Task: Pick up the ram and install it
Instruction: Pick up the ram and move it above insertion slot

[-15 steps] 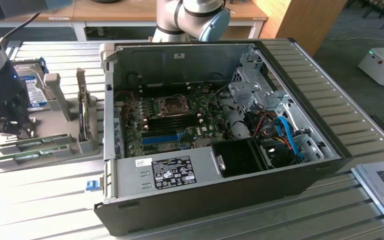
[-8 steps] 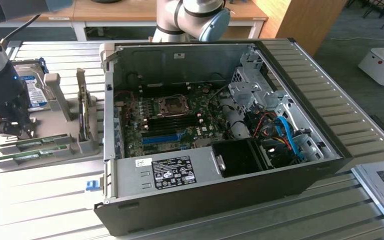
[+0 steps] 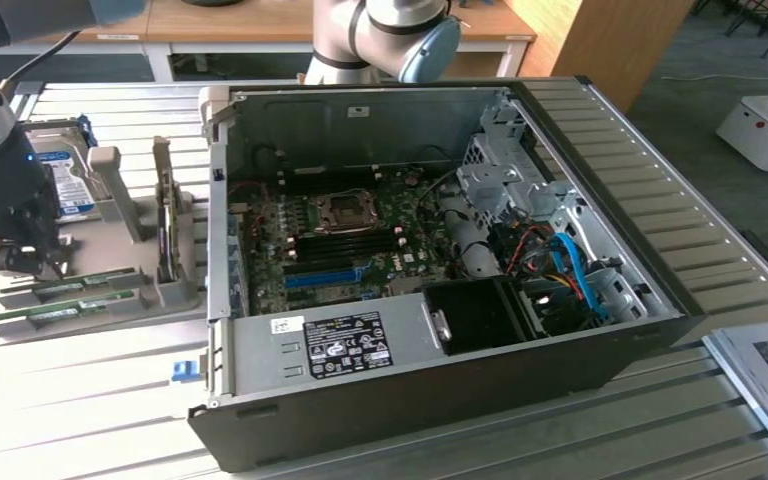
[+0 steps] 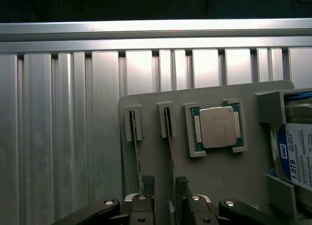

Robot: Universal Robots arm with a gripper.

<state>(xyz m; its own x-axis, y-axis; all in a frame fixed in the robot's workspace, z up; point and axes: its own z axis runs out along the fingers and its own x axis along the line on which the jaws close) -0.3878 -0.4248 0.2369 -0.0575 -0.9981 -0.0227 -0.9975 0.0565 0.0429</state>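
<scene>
Two green ram sticks stand on edge in a grey holder (image 3: 144, 295) at the exterior view's left. In the wrist view they run side by side: the ram (image 4: 168, 142) nearer the CPU chip, and a twin stick (image 4: 134, 147) beside it. My gripper (image 4: 165, 186) is open, low over the holder, with its two fingers (image 4: 147, 182) on either side of the ram's near end. I cannot tell whether they touch it. In the exterior view the gripper (image 3: 21, 262) hangs just above the sticks (image 3: 71, 286).
An open computer case (image 3: 424, 400) lies in the middle, its motherboard (image 3: 344, 245) facing up with black memory slots and a blue slot (image 3: 320, 277). The holder also carries a CPU chip (image 4: 217, 127) and a hard drive (image 4: 297, 156). The table is ribbed metal (image 3: 91, 400).
</scene>
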